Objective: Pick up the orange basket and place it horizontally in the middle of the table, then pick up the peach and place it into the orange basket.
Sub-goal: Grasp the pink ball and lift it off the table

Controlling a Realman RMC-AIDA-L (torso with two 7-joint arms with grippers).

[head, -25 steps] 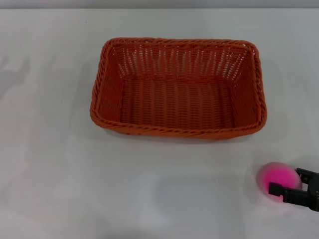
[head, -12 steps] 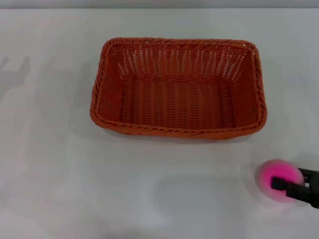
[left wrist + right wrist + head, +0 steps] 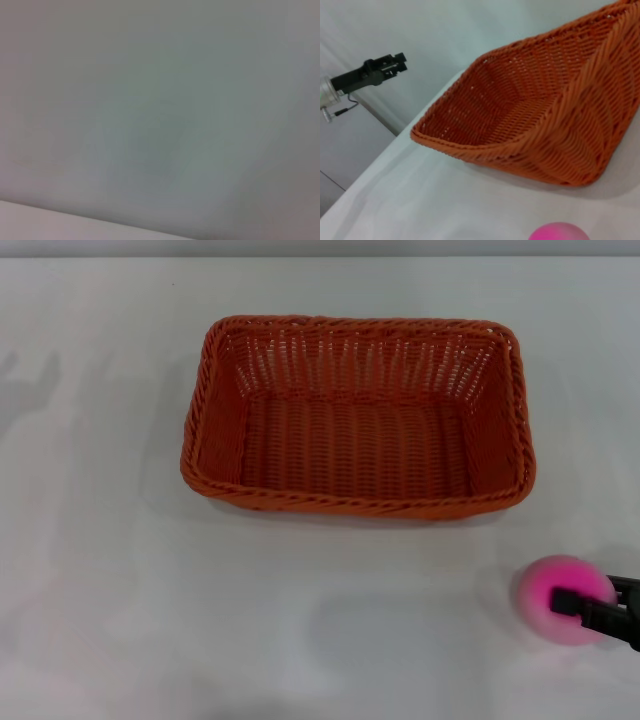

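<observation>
The orange basket [image 3: 357,418] lies lengthwise across the middle of the white table [image 3: 120,590], open side up and empty; the right wrist view shows the basket [image 3: 540,120] close by. The peach [image 3: 545,592], bright magenta, is held just off the table at the near right, well clear of the basket's near right corner. My right gripper [image 3: 582,594] reaches in from the right edge, its black tip lying across the peach's top. Only the top of the peach [image 3: 559,232] shows in the right wrist view. My left gripper [image 3: 387,67] hangs far off, past the basket's other end.
Bare white tabletop surrounds the basket on all sides, with wide room in front and to the left. The left wrist view shows only a blank grey surface.
The black tip of my right gripper has crept from the peach's near right side up over its middle. The peach has risen a little; the basket has stayed put.
</observation>
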